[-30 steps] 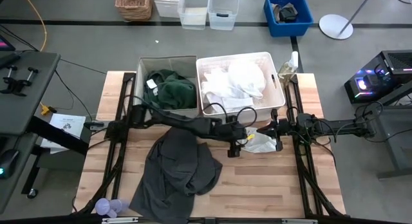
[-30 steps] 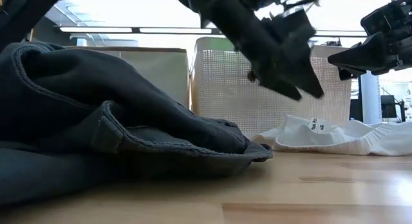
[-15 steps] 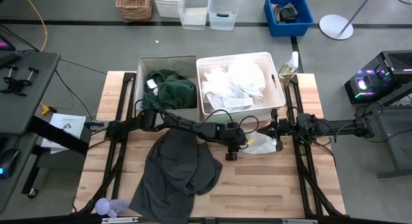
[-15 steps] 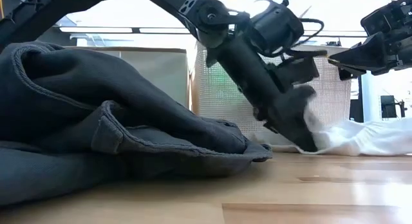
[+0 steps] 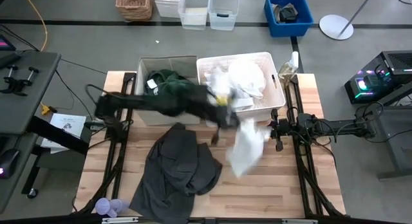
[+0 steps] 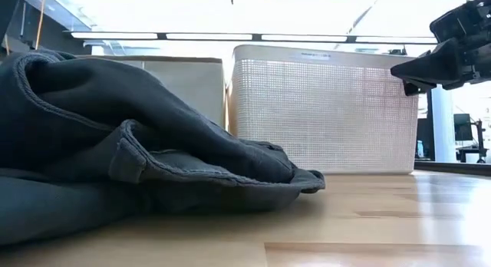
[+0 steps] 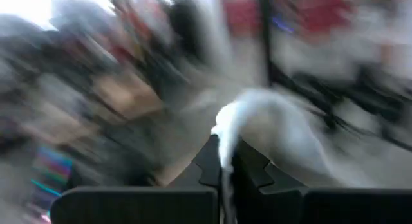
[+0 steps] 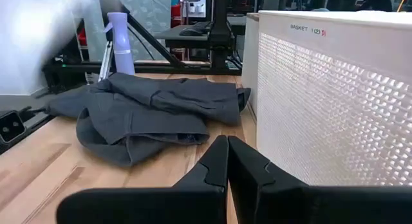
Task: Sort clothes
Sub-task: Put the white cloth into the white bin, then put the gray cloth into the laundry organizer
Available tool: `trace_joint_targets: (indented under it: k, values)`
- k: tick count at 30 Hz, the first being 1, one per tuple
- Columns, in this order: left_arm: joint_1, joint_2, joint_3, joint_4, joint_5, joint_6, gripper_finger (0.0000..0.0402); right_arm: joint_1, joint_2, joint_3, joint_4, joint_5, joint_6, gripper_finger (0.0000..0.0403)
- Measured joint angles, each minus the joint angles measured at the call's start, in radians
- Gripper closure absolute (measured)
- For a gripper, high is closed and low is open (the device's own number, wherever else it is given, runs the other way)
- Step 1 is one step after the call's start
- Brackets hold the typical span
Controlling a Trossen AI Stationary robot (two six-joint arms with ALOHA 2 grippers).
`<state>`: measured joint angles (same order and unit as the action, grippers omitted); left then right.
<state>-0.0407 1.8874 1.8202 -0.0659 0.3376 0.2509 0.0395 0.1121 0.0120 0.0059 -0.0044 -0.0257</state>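
White shirt [image 5: 246, 147]: you have it hanging in the air above the table [image 5: 283, 185], in front of the white basket [image 5: 273, 105], pinched at its top edge between the fingers of the left gripper [image 5: 222, 118].
Dark grey garment [image 5: 177, 169]: crumpled on the wood, near the table's front left.
Dark green top [image 5: 170, 89]: in the grey bin [image 5: 145, 63].
More white shirts [image 5: 241, 79]: piled in the white basket.
Right gripper [image 5: 278, 132]: your idle one, fingers pressed together, above the table's right side.
Lavender plastic container [image 5: 108, 207]: front left corner.
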Motion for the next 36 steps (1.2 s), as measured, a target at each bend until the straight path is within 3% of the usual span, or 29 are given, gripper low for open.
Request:
trace_joint_targets:
  k: [5,11,14,17,23,27,30,36]
  values:
    - [0.136,-0.072,-0.004,0.175,-0.232,0.09,0.04,0.0,0.0,0.0,0.0,0.0,0.0,0.0402]
    - [0.316,-0.057,0.022,0.069,-0.382,0.091,0.0399,0.0,0.0,0.0,0.0,0.0,0.0,0.0402]
    - [0.374,-0.009,0.015,-0.095,-0.45,-0.025,0.0386,0.0,0.0,0.0,0.0,0.0,0.0,0.0402]
    - [0.403,0.033,0.007,-0.226,-0.408,-0.147,0.035,0.0,0.0,0.0,0.0,0.0,0.0,0.0402]
    - [0.414,0.047,0.016,-0.34,-0.363,-0.364,0.0237,0.0,0.0,0.0,0.0,0.001,0.0,0.0402]
    - [0.397,0.024,0.013,-0.323,-0.134,-0.475,0.0163,0.0,0.0,0.0,0.0,0.001,0.0,0.0402]
    - [0.373,-0.017,0.021,-0.325,-0.009,-0.497,0.0122,0.0,0.0,0.0,0.0,0.001,0.0,0.0402]
    - [0.238,-0.108,0.013,-0.564,0.03,-0.427,0.0097,0.0,0.0,0.0,0.0,0.001,0.0,0.0402]
